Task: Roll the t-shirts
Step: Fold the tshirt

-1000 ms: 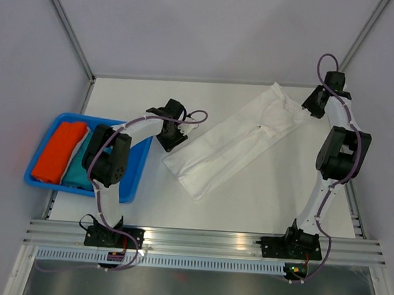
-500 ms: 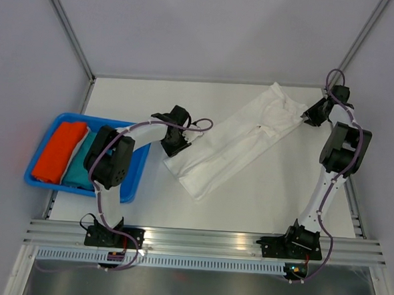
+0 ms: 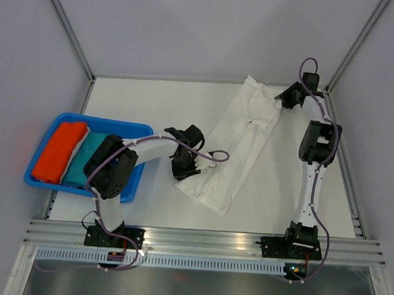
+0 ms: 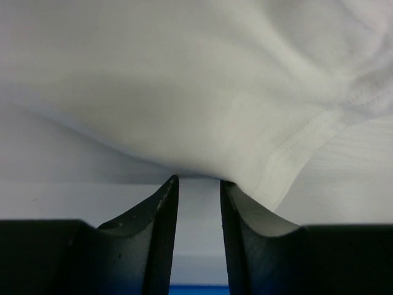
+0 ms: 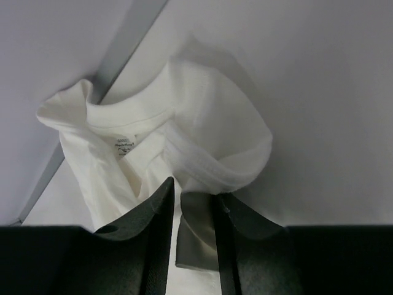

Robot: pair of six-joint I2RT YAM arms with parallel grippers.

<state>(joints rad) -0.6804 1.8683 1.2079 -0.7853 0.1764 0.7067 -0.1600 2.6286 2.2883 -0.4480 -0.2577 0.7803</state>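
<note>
Lying slantwise on the table (image 3: 140, 97), the t-shirt (image 3: 240, 150) was seen folded into a long white strip. It ran from the far right corner down toward the near middle, its small dark print facing up past the halfway mark. The left gripper (image 3: 185, 169) was set at the strip's near left edge, low over the table. In the left wrist view its fingers (image 4: 156, 221) were drawn close, with only a narrow gap between them, and the stitched hem (image 4: 301, 132) was draped across the tips. The cloth was raised off the table there, so it appeared to be pinched at the very tips. The right gripper (image 3: 285, 97) was placed at the strip's far end, by the corner of the frame. In the right wrist view a grey fold of cloth (image 5: 196, 230) was clamped between its nearly closed fingers. Just beyond them the collar was bunched, with the neck label (image 5: 126, 145) showing. A blue tray (image 3: 135, 127) was stood at the left edge of the table, well apart from the t-shirt. An orange roll (image 3: 57, 151) and a teal roll (image 3: 86, 157) were laid side by side in it.
</note>
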